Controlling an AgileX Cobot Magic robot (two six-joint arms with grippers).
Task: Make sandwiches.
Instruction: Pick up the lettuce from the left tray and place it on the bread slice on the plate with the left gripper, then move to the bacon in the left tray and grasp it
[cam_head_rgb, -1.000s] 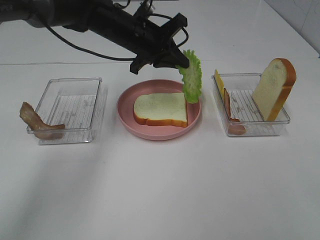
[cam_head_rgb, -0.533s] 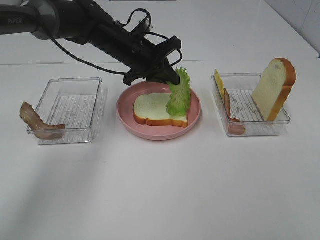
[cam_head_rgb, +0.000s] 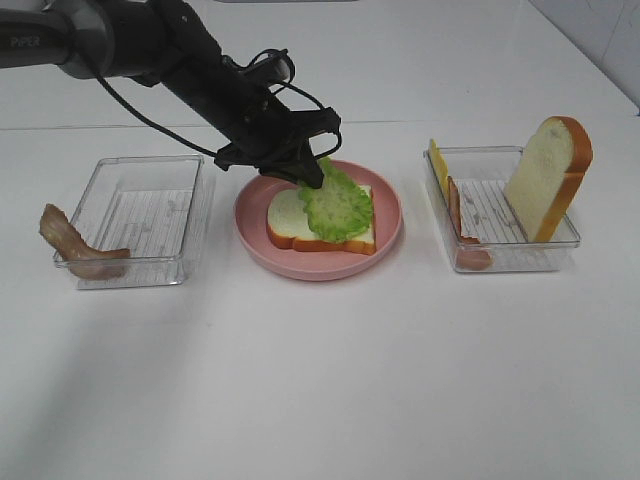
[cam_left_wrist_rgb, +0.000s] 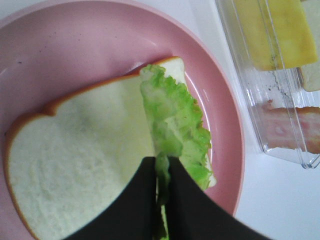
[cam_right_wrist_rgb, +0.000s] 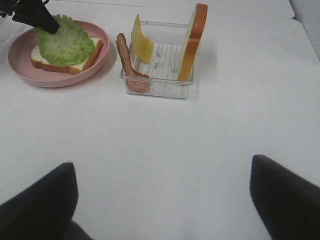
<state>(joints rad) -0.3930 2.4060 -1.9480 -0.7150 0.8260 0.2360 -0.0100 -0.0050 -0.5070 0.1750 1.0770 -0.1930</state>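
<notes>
While lettuce (cam_head_rgb: 338, 205) lies on bread slice (cam_head_rgb: 285, 213) — my left gripper (cam_left_wrist_rgb: 161, 163) pinches its edge | my right gripper (cam_right_wrist_rgb: 162, 196): jaws wide apart

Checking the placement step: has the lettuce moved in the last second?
Yes. The lettuce went down and left, from hanging over the right rim of the pink plate to lying on the bread slice, the left gripper pinching it.
</notes>
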